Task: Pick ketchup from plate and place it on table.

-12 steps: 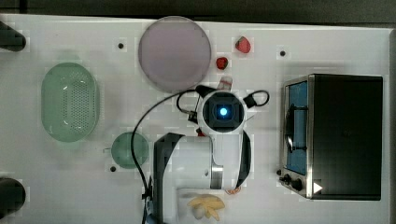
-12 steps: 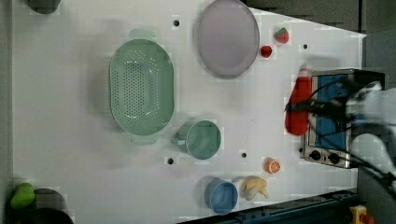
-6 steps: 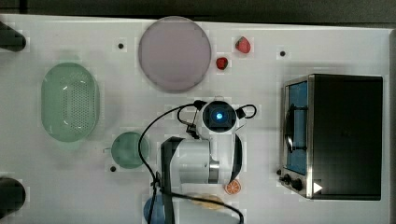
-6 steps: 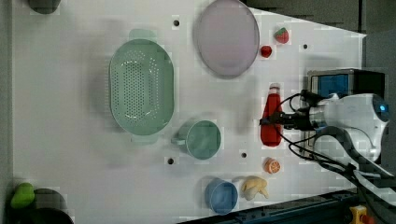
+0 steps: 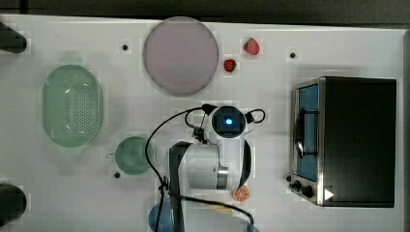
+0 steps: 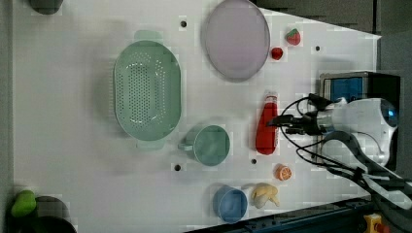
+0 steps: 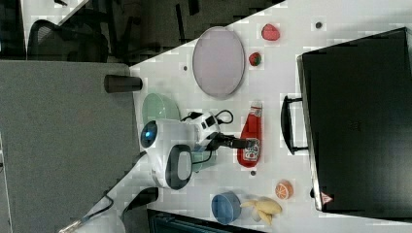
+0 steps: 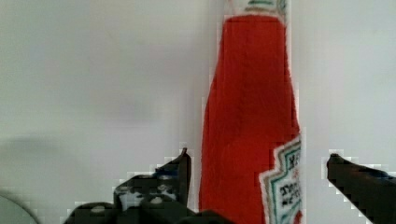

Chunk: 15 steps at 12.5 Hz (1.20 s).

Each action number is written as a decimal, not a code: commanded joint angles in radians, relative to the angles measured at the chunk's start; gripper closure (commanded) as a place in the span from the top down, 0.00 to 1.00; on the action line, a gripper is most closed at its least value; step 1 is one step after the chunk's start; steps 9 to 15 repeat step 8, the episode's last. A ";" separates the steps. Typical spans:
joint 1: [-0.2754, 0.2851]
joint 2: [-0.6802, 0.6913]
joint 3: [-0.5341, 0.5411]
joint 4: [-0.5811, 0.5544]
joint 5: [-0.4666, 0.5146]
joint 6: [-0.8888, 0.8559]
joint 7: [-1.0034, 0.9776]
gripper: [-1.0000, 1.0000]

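My arm hides red ketchup squeeze bottle (image 6: 266, 127) in top view. Bottle lies flat on white table (image 6: 73, 145), cap toward lilac-grey plate (image 6: 236, 39). My pincer (image 8: 258, 170) spread, straddling it.

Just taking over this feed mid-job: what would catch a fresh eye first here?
The red ketchup lies on the white table, off the plate, between the mug and the oven in the left view. The end effector is open, one finger on each side of the bottle in the wrist view. The big green basket sits at the left view's left of the plate.
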<state>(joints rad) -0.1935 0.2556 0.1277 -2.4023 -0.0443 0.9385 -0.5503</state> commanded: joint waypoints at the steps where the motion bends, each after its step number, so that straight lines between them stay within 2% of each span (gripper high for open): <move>1: 0.005 -0.155 -0.001 0.052 0.005 0.005 0.022 1.00; 4: 0.005 -0.293 -0.002 0.120 0.005 -0.121 0.217 1.00; 6: 0.005 -0.361 0.000 0.195 0.005 -0.312 0.378 1.00; 8: 0.005 -0.406 0.004 0.296 0.005 -0.522 0.445 1.00; 15: 0.005 -0.406 0.004 0.296 0.005 -0.522 0.445 1.00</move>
